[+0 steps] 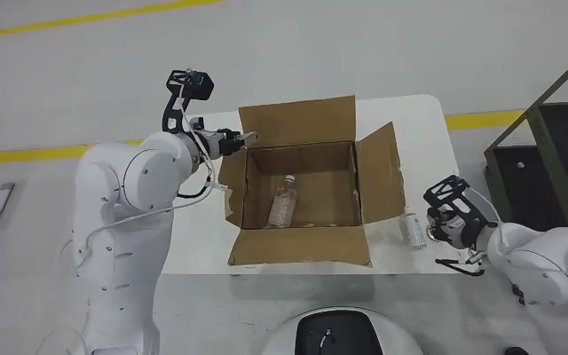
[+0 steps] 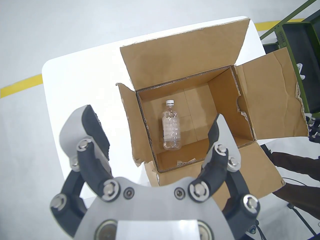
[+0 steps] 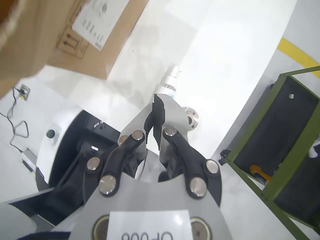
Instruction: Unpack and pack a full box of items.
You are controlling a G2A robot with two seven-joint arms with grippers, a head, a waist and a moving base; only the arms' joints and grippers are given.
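The bottle [image 2: 171,128] lies flat in the box [image 2: 225,96], cap toward its far wall. The left gripper [image 2: 153,123] gapes wide; the right gripper [image 3: 157,102] is pressed closed.

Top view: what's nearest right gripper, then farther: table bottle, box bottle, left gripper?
1. White plastic bottle on white table, right side.
2. Clear plastic bottle, inside the brown cardboard box.
3. Left gripper, at the box's left.

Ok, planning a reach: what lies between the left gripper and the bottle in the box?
In the left wrist view, the box's torn side flap and wall rim, then bare box floor, separate the open left gripper from the bottle.
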